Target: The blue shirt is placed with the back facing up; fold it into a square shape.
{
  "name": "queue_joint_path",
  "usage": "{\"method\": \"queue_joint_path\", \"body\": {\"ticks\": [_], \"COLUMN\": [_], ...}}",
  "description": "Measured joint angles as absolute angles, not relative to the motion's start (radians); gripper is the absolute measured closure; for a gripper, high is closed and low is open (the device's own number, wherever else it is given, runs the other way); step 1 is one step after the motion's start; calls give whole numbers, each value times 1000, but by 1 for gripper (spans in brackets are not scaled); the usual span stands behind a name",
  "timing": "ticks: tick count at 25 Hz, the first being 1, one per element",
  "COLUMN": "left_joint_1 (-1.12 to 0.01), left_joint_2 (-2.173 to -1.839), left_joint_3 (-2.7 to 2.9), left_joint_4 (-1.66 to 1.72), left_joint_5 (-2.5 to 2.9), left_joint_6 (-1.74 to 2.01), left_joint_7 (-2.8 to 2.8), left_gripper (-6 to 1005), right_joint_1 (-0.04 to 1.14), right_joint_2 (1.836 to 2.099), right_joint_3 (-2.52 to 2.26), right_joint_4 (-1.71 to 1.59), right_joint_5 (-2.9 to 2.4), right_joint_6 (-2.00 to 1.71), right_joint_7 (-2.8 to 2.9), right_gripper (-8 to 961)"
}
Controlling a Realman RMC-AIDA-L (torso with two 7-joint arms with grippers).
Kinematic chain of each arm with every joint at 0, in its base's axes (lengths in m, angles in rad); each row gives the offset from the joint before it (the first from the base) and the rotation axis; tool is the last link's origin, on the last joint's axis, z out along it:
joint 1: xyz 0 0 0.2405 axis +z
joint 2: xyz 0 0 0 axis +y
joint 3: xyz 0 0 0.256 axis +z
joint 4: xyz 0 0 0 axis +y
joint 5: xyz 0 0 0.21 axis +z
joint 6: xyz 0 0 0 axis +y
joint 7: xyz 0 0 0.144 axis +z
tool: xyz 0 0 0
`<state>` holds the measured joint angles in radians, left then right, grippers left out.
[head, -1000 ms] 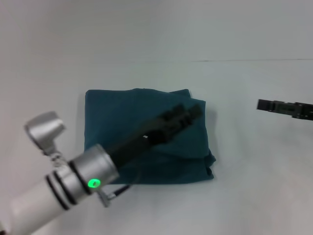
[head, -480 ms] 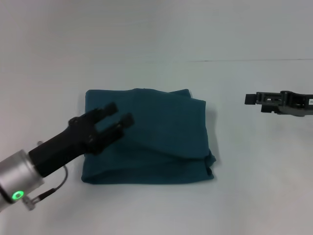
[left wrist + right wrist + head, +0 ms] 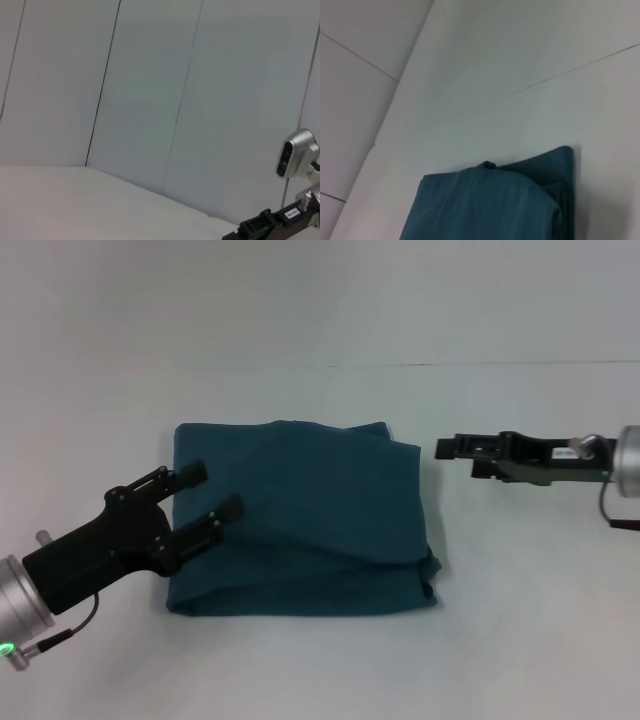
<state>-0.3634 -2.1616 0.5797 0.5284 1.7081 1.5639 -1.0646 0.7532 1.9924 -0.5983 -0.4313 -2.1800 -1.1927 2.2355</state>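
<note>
Blue shirt (image 3: 300, 520) lies folded on table (image 3: 300, 320), centre of head view, slightly left and low. Left gripper (image 3: 212, 492) at lower left, fingertips over shirt's left edge, fingers apart. Right gripper (image 3: 447, 448) enters from right edge, mid-height, tip just beside shirt's upper right corner, apart from it.

The blue shirt (image 3: 310, 520) lay in front of me on the white table, folded into a thick, roughly square pad with plain dark teal cloth facing up. Its left and near edges ran fairly straight. The far right corner was stepped, with an upper layer set back from the one beneath. At the near right corner the stacked layers bulged out a little. A soft crease ran slantwise across the top; from my right wrist the layers (image 3: 540, 200) looked loosely stacked, I think.
</note>
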Motion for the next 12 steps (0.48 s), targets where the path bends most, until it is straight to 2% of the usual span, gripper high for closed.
{"method": "queue_joint_path", "body": {"ticks": [12], "left_joint_1": [-377], "left_joint_2": [-2161], "left_joint_3": [587], "left_joint_4": [527], "left_joint_5": [1709], "left_joint_6": [1507], "left_joint_7": [-1038], "left_gripper": [304], "right_joint_1": [814], "right_joint_2": [2073], "right_joint_3": [-597], "right_joint_4": [-392], "right_joint_5": [-2171], "right_joint_6": [-1041], "right_joint_7": [2234], "right_gripper": [29]}}
